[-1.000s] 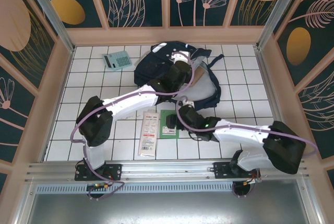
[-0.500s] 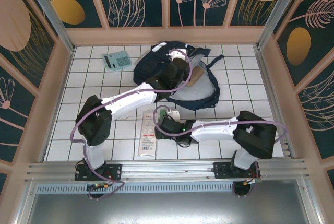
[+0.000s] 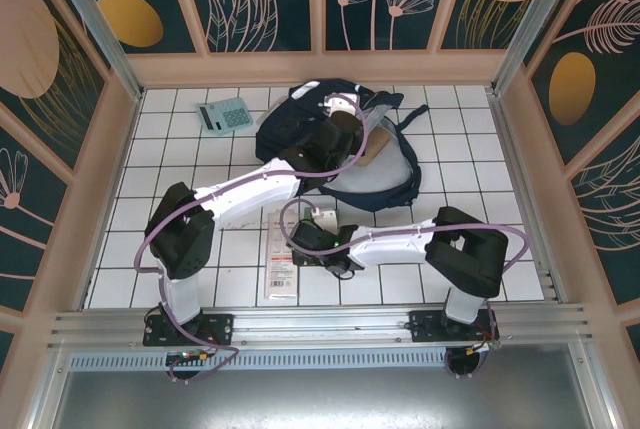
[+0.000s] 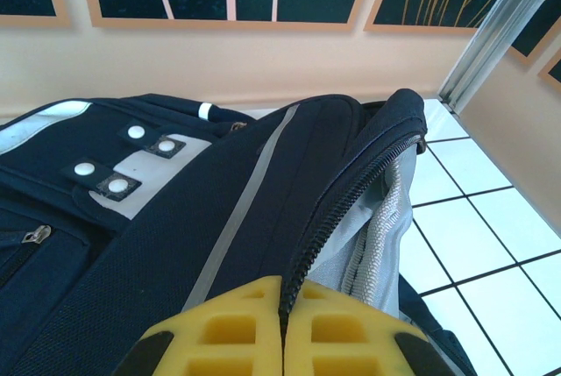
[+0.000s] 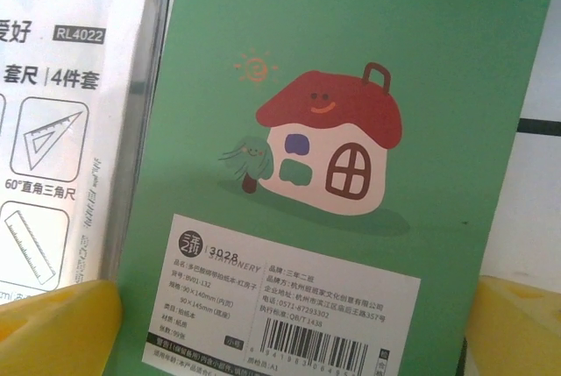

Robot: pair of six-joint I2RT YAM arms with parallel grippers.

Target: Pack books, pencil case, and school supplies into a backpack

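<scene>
Book (image 5: 289, 87) looked thin, light, best nipped edgewise; right hand (image 5: 285, 323) hung spread above it; left hand (image 4: 282, 323) pinched the backpack (image 4: 175, 244).

Open backpack (image 3: 278, 134), loose pieces near it
The navy backpack lies unzipped at the far side. The teal calculator (image 3: 225, 115) lies flat to its left. Nearer, the white-and-red pack (image 3: 282, 271) lies just beside the small green house-picture book (image 5: 351, 69).

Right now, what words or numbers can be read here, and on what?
"RL4022": white-and-red pack.
"60°" by a triangle drawing: same pack.
"3028" and "STATIONERY": white sticker on the green book.
Sticker's fine print and barcode digits: too small.
Keys of the calculator: too small.
</scene>
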